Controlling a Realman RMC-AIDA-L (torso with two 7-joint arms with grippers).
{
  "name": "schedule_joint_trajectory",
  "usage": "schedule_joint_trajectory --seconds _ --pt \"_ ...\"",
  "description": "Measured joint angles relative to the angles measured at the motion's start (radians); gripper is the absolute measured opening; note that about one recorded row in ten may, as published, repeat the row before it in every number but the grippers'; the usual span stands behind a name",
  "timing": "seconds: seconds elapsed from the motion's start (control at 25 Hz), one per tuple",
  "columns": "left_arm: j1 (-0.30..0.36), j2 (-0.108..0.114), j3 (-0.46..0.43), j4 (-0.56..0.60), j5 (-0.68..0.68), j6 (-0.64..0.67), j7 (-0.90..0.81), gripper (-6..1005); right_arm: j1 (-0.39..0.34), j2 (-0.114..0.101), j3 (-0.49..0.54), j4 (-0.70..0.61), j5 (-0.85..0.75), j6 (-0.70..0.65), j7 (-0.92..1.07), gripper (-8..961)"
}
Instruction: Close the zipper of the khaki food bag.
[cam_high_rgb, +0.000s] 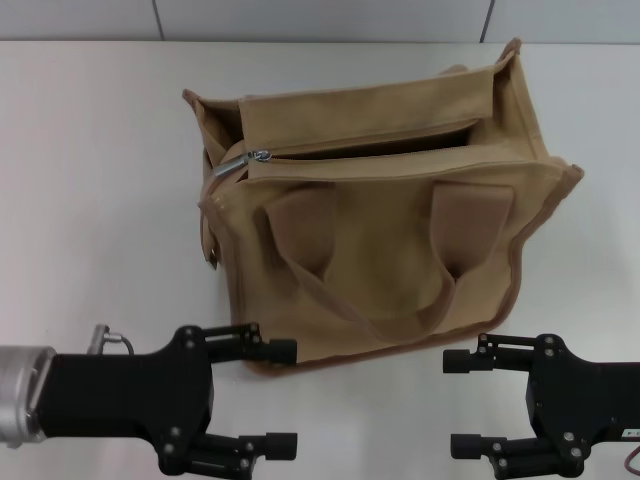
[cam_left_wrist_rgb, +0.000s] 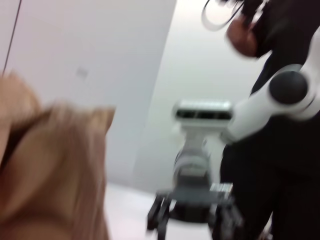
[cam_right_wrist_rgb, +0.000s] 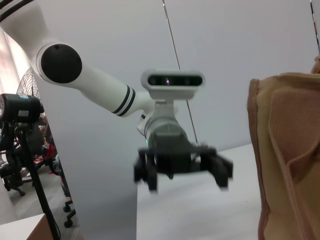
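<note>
The white table carries one thing that I can see: the khaki food bag, standing directly on the surface toward the middle, its front pocket and strap handles facing me; pale bare tabletop shows on every side of it.
</note>
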Motion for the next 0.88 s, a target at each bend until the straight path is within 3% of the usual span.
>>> schedule_joint_trajectory --seconds 0.08,0.16,0.24,0.4,0.44,0.56,0.64,0.68,0.88 --pt "-0.009 -0.008 -0.058 0.013 -0.002 0.067 0.004 812 0.0 0.0 0.0 0.0 0.001 0.001 0.0 758" --pt "-0.009 -0.008 -0.058 0.013 -0.002 0.067 0.004 811 0.0 0.0 0.0 0.0 0.002 0.002 0.0 758" --pt "-0.019 -0.037 -0.162 0.047 -0.033 0.11 0.001 809 -0.001 0.0 0.0 0.0 0.004 0.002 0.0 757" --pt "-0.021 -0.045 -0.185 0.051 -0.062 0.109 0.002 805 -0.004 0.0 0.002 0.0 0.004 0.001 0.0 757" --pt "-0.025 -0.049 -0.198 0.052 -0.169 0.109 0.004 805 -0.005 0.0 0.002 0.0 0.004 0.001 0.0 757" --pt "-0.025 -0.049 -0.198 0.052 -0.169 0.109 0.004 802 -0.006 0.0 0.004 0.0 0.004 0.001 0.0 757" --pt "-0.02 -0.053 -0.204 0.047 -0.362 0.097 0.016 800 -0.006 0.0 0.006 0.0 0.005 0.0 0.0 757" --pt "-0.016 -0.054 -0.213 0.044 -0.387 0.085 0.034 799 -0.006 0.0 0.007 0.0 0.005 0.0 0.0 757" --pt "0.007 -0.051 -0.239 0.04 -0.397 0.029 0.107 795 -0.006 0.0 0.008 0.0 0.005 -0.001 -0.01 757"
